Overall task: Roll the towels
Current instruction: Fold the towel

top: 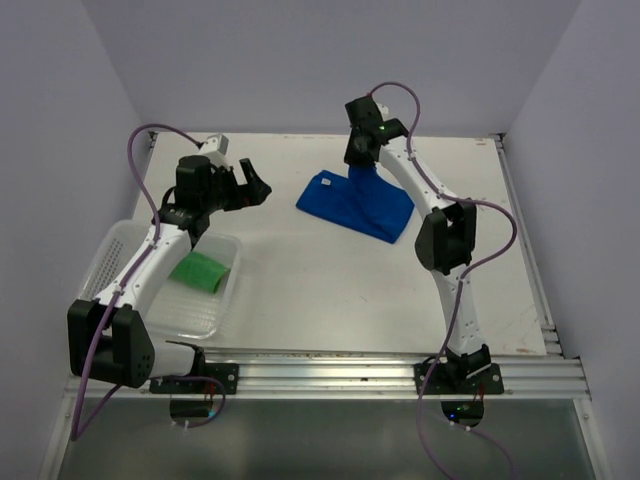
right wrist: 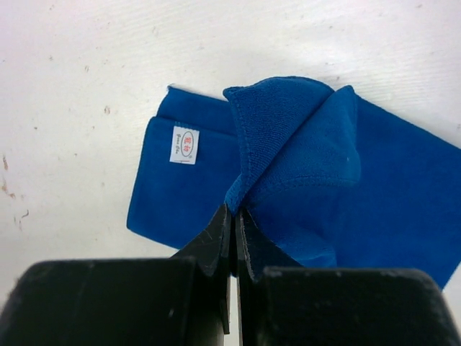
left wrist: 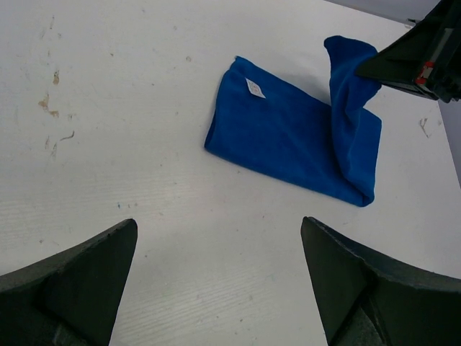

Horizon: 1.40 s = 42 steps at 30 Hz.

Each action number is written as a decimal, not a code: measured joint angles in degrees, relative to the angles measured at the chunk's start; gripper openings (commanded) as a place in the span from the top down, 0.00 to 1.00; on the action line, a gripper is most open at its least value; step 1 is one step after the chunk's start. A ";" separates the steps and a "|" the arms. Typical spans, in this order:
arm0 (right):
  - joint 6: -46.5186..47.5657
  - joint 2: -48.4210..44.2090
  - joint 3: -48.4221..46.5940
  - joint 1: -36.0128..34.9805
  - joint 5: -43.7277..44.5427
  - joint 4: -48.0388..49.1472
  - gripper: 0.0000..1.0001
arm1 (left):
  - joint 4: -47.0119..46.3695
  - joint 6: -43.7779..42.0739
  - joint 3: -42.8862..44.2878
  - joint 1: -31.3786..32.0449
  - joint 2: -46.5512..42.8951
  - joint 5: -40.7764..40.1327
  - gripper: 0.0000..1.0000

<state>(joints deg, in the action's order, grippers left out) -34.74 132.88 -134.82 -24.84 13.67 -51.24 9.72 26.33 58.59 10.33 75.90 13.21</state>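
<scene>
Two arms: my right arm (top: 440, 240) stretches across the surface (top: 330, 290), the right tool (right wrist: 232, 213) clamped on a lifted fold of the blue towel (top: 355, 205), whose remainder lies flat toward the back. My left arm (top: 150, 260) bends above the basket (top: 225, 300), the left tool (top: 250, 188) spread wide, facing that towel. Count: one blue, one green, one basket, and the green towel (top: 200, 270) lies inside it.

The blue towel (top: 355, 205) was solid royal blue, unpatterned, bearing a small white label (right wrist: 185, 145) (red and green print, illegible). The green towel (top: 200, 271) was plain bright green. The basket (top: 228, 290) was white with perforated walls. The table (top: 330, 290) was white, flecked with brown specks. The left gripper (top: 252, 185) and right gripper (right wrist: 230, 214) were black; the cables (top: 133, 145) were purple.
</scene>
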 measured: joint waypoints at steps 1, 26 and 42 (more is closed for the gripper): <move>-0.33 0.42 0.00 -0.20 -0.33 0.24 1.00 | 0.00 0.00 0.00 0.00 0.04 0.04 0.00; -5.64 6.60 0.07 -3.30 -9.49 7.91 1.00 | 0.00 0.02 0.00 0.00 0.55 1.36 0.01; -7.34 11.28 0.15 -4.44 -14.80 13.33 0.80 | 0.00 0.04 0.00 0.00 1.07 1.62 0.00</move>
<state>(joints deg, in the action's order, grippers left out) -42.09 144.16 -134.67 -29.28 -1.13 -37.91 9.72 26.37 58.59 10.33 76.97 14.83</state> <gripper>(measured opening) 0.148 0.994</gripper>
